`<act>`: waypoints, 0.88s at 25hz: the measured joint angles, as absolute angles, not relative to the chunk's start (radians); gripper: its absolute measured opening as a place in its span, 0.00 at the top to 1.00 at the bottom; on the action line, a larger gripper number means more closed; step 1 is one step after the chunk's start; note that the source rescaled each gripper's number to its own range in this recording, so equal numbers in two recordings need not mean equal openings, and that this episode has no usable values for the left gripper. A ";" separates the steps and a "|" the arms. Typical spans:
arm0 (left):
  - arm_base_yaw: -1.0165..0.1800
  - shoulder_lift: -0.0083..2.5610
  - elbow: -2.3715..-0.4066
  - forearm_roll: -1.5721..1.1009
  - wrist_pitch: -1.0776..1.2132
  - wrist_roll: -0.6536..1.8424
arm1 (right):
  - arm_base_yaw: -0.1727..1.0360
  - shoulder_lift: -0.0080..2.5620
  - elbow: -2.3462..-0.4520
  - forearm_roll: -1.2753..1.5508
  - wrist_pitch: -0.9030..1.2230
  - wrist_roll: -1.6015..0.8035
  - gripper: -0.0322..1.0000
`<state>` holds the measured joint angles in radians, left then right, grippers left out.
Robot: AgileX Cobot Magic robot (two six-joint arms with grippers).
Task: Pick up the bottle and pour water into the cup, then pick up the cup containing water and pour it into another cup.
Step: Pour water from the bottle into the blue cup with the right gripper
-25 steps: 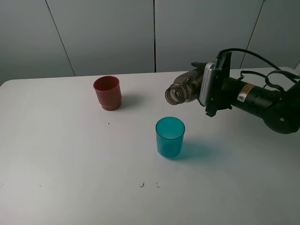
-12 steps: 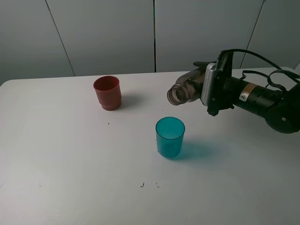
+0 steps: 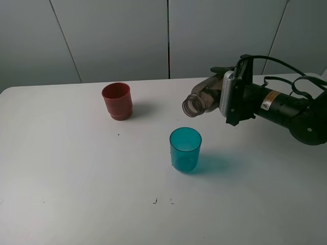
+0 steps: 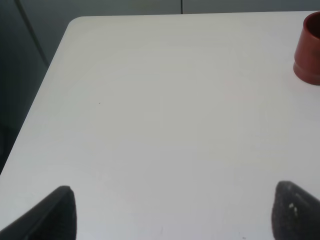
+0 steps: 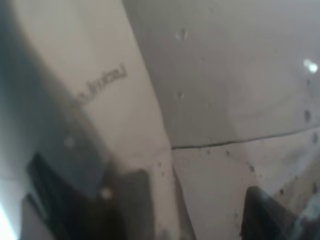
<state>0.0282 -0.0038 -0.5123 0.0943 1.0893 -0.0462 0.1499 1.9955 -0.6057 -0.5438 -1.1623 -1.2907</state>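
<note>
White desk fills the high view, backed by pale grey wall panels. Reaching in from the right, the black right arm has its hand clamped around the smoky grey-brown bottle. The bottle hangs in the air tipped almost flat, its open neck pointing toward the middle of the desk, above and a little to the right of the teal cup. That cup stands upright near the desk's centre. The red-brown cup stands upright well apart from it, farther back on the left. The left hand is open, its two dark fingertips spread wide over bare desk.
</note>
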 joint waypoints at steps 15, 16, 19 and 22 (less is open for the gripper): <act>0.028 -0.004 -0.512 0.094 1.089 -0.046 | 0.150 1.995 -0.606 -0.544 -1.164 -1.396 0.95; 0.028 -0.004 -0.512 0.094 1.089 -0.046 | 0.150 1.995 -0.606 -0.544 -1.164 -1.403 0.95; 0.028 -0.004 -0.512 0.094 1.089 -0.046 | 0.150 1.995 -0.606 -0.544 -1.164 -1.429 0.95; 0.028 -0.004 -0.512 0.094 1.089 -0.046 | 0.150 1.995 -0.606 -0.542 -1.164 -1.455 0.95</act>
